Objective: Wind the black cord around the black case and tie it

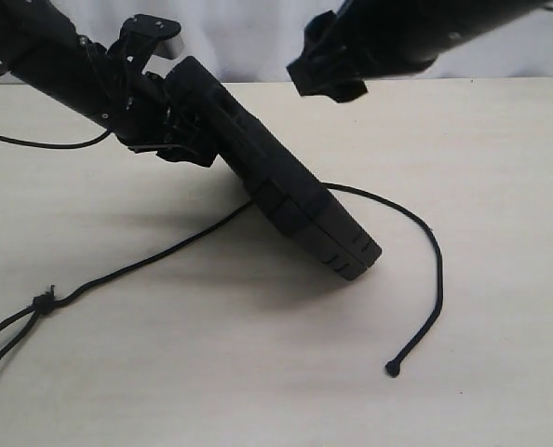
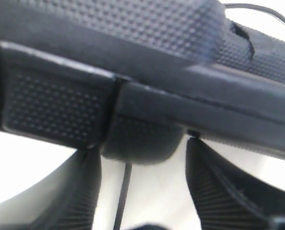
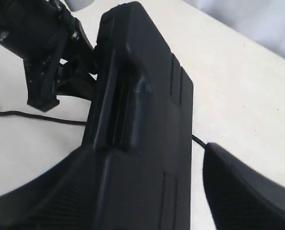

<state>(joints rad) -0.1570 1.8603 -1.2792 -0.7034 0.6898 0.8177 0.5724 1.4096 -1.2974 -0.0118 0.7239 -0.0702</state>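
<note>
The black case stands tilted, its far end lifted and its near corner resting on the table. My left gripper is shut on the raised end; in the left wrist view its ribbed fingers flank a bump on the case. The black cord runs under the case, from a knot at the left round to a knobbed tip at the right. My right gripper hovers open above the case, its right finger apart from the case. The cord shows beside it.
The pale wooden table stretches right of the case. Another stretch of the black cord lies on it at the far left, below the left arm. A white backdrop closes off the back.
</note>
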